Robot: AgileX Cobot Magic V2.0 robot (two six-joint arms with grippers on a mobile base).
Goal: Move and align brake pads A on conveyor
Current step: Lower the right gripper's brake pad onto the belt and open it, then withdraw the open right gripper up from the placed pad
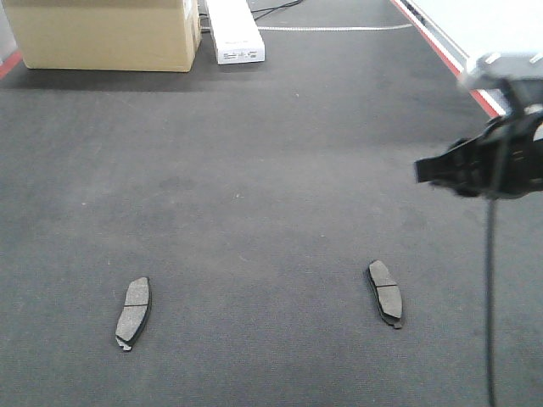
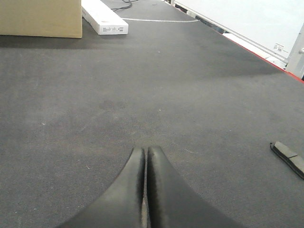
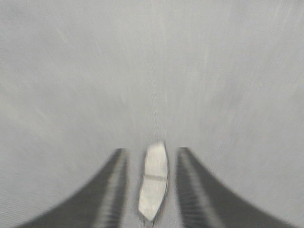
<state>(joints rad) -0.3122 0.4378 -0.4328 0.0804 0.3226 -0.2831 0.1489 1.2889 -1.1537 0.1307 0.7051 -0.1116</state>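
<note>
up above the conveyor (image 3: 152, 71), the right gripper (image 3: 152, 152) spreads its fingers; the left gripper (image 2: 145, 151) presses its fingers together, empty.

Can't make out any actual text here, tbh. Spotted tiny grey print on the end of the long white box (image 1: 233, 34) and a small sticker (image 2: 279, 48) on the white panel (image 2: 237, 19) off to the right, both way too small to read.
</note>
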